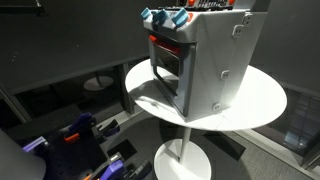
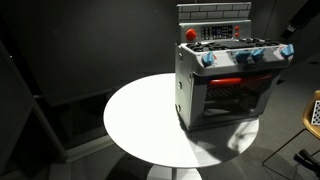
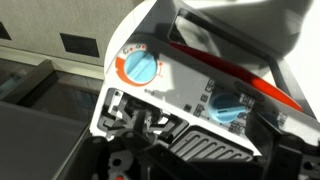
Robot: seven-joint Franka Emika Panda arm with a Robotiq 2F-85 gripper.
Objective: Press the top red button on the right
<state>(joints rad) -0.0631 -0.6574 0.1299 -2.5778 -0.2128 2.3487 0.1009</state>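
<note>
A grey toy stove (image 2: 225, 90) stands on a round white table (image 2: 140, 120) and shows in both exterior views (image 1: 205, 60). It has blue knobs (image 2: 245, 56) along its front and a red oven handle. A red button (image 2: 191, 34) sits at the left end of its raised back panel. My gripper (image 1: 207, 5) hovers well clear of the stove, higher up and off toward its front right; only its dark arm (image 2: 302, 18) shows at the frame edge in an exterior view. The wrist view looks down on the stove top, with an orange-ringed blue knob (image 3: 140, 68) and another blue knob (image 3: 228, 108). The fingers are dark and unclear.
The table's rim (image 1: 262, 112) lies close round the stove. Blue and orange clutter (image 1: 75, 135) lies on the floor below. A dark wall stands behind the table (image 2: 80, 50).
</note>
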